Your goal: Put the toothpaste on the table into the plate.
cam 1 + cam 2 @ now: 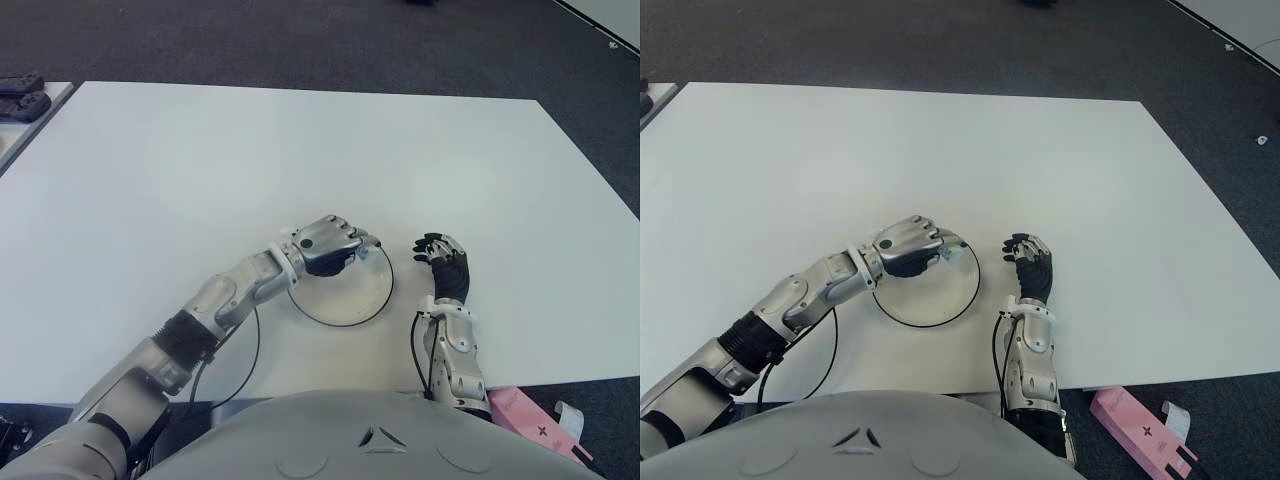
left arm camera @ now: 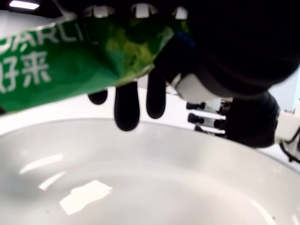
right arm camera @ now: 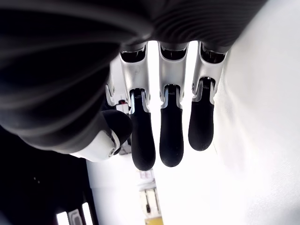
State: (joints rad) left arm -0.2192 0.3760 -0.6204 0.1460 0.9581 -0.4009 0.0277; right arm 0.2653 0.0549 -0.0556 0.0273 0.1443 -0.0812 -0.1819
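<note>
My left hand (image 1: 330, 245) hovers over the far left part of the white plate (image 1: 352, 298), fingers curled down. The left wrist view shows them shut on a green toothpaste tube (image 2: 70, 65), which hangs just above the plate's shiny inside (image 2: 140, 187). In the eye views the tube is almost wholly hidden under the hand. The plate sits near the front edge of the white table (image 1: 300, 150). My right hand (image 1: 445, 265) shows just right of the plate, its fingers (image 3: 171, 136) relaxed and holding nothing.
A pink box (image 1: 1140, 425) lies on the floor by the table's front edge, right of my right arm. Dark objects (image 1: 20, 95) sit on a second surface at the far left. A black cable (image 1: 245, 370) loops by my left forearm.
</note>
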